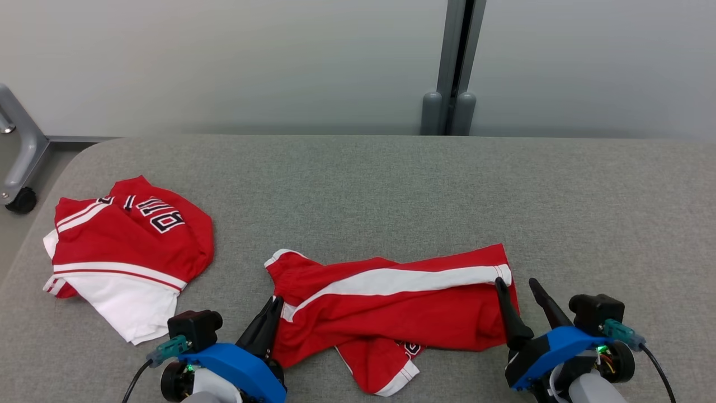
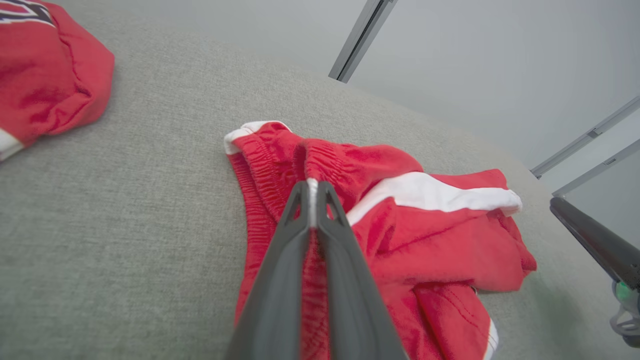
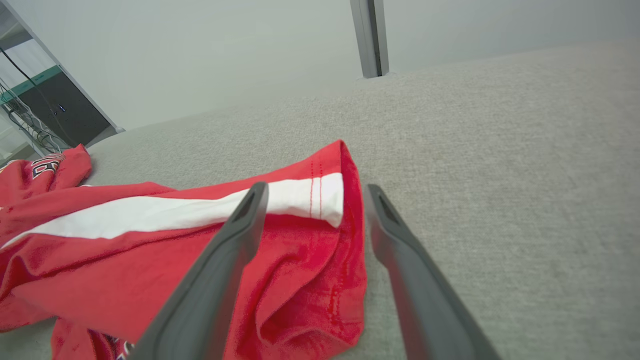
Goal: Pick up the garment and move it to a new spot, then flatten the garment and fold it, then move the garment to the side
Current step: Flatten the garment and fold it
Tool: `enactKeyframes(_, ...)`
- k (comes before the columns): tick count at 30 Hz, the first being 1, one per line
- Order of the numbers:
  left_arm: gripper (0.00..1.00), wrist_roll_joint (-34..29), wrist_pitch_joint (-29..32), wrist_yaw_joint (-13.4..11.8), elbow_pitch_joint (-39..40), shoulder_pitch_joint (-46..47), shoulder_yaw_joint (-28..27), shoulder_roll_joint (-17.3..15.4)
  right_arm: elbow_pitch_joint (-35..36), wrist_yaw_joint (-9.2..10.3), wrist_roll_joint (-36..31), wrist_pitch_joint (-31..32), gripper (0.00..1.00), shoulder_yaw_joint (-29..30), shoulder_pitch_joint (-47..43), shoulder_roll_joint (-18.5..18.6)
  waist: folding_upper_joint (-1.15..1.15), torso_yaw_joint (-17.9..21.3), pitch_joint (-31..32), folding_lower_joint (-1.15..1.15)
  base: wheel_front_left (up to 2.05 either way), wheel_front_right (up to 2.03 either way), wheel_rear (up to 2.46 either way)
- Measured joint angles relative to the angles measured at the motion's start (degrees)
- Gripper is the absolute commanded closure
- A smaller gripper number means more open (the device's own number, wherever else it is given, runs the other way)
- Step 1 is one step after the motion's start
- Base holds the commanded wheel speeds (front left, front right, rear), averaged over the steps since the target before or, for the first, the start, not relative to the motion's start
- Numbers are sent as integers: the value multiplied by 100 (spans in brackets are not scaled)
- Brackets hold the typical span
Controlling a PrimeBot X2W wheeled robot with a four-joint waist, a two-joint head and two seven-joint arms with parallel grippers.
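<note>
The red shorts point(image 1: 391, 302) lie crumpled at the near middle of the bench point(image 1: 391, 184). The waistband is toward nine o'clock, one white-striped leg stretches to three o'clock, and the other leg is tucked under toward six. Nothing is flattened or folded yet, so I judge the task to be at its first stage, with the pickup only being set up.

The left gripper point(image 1: 272, 305), at the shorts' eight o'clock, has its fingers pressed together on the gathered waistband, pinching cloth. The right gripper point(image 1: 514, 282), at four o'clock, has its fingers spread: one lies over the leg hem, the other over bare bench just beside it.

A red-and-white jersey point(image 1: 128, 252) lies at ten o'clock, well apart.
</note>
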State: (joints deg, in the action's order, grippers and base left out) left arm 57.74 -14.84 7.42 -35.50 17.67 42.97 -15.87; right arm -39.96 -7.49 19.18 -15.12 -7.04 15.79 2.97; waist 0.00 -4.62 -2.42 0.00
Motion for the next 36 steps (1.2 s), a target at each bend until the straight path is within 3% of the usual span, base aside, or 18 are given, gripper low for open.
enactKeyframes(9, 100, -376, -15, 0, 159, 13, -346, 158, -732, 0, 821, 0, 0, -519, 630, 177, 0, -141, -230, 0, 0, 0, 0)
enactKeyframes(19, 100, -636, -15, 0, 220, 0, -558, 275, -957, 0, 1292, 0, 0, -869, 849, 337, 0, -176, -371, 0, 0, 0, 0)
enactKeyframes(20, 100, -641, -15, 0, 226, 0, -570, 282, -950, 0, 1340, 0, 3, -909, 851, 348, 0, -176, -381, 0, 0, 0, 0)
enactKeyframes(23, 100, -684, -15, 0, 241, 0, -599, 297, -910, 0, 1430, 0, 89, -1009, 867, 391, 0, -179, -419, 0, 0, 0, 0)
enactKeyframes(24, 100, -689, -15, 0, 245, 0, -611, 302, -889, 0, 1439, 0, 100, -1032, 868, 408, 0, -183, -429, 0, 0, 0, 0)
enactKeyframes(36, 100, -962, -15, 0, 711, -62, -909, 254, -168, 0, 1574, 0, 100, -865, 683, 526, 0, -154, -229, 0, 0, 0, 0)
